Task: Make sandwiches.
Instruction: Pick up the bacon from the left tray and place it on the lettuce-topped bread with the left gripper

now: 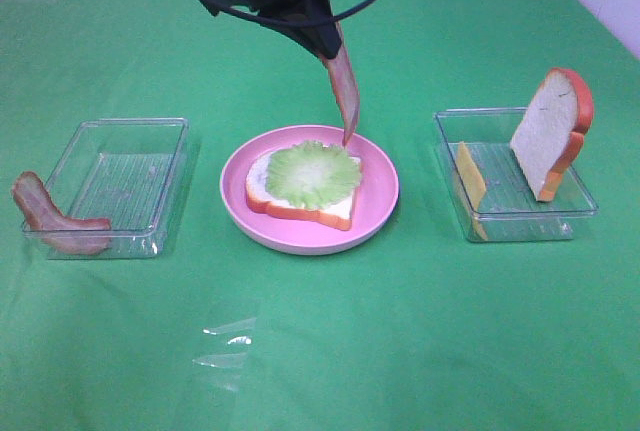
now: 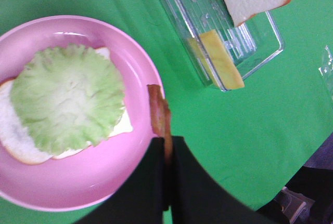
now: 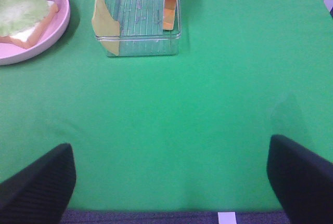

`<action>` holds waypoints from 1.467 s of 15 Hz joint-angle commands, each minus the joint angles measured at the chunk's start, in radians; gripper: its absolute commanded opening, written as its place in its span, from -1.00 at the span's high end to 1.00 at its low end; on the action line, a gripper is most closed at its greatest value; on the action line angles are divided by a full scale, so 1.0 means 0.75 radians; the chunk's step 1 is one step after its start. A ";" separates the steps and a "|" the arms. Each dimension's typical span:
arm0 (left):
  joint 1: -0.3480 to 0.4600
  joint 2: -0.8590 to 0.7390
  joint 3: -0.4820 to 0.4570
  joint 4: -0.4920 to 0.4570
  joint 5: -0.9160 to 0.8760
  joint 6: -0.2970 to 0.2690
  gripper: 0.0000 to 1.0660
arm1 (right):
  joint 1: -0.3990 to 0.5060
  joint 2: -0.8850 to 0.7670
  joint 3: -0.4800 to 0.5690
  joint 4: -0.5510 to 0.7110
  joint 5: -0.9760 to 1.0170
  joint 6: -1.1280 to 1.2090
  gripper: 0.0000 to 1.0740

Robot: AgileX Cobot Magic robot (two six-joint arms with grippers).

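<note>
My left tool (image 2: 166,143) is shut tight on one end of a bacon strip (image 1: 343,96), which hangs from it with its long axis close to upright, slightly slanted. The free lower tip is down at the far rim of the pink plate (image 1: 375,201); I cannot tell whether it touches the rim or hangs just above it.

The half-built sandwich sits on that plate: a bread slice (image 1: 338,208) lying flat with the lettuce (image 1: 313,171) spread over it. From the strip's tip, the lettuce lies toward the front of the table (image 1: 400,331) and a little to my left. In my left wrist view the strip shows over the plate's rim, just beside the lettuce and not over it.

As I judge it, the coming move turns on that offset. I have to carry the strip in over the middle of the lettuce and bring its long axis from hanging to lying flat before letting go, or it could end up on bare plate.

My right tool (image 3: 169,180) is wide open, holds nothing, and hovers over bare table, well apart from the plate, so the left arm is the nearer one. The cheese slice (image 1: 470,186) and the second bread slice (image 1: 550,131) stand on edge in the right tray (image 1: 520,216), and another bacon piece (image 1: 55,221) leans against the left tray (image 1: 150,241).
</note>
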 commanded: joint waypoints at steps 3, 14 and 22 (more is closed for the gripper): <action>-0.079 0.129 0.000 -0.059 -0.144 0.007 1.00 | 0.000 -0.031 0.004 -0.001 -0.004 -0.008 -0.78; -0.087 0.281 0.000 0.332 -0.109 -0.021 1.00 | 0.000 -0.031 0.004 -0.003 -0.004 -0.008 -0.78; -0.087 0.281 0.000 0.532 -0.049 -0.133 1.00 | 0.000 -0.031 0.004 -0.003 -0.004 -0.008 -0.78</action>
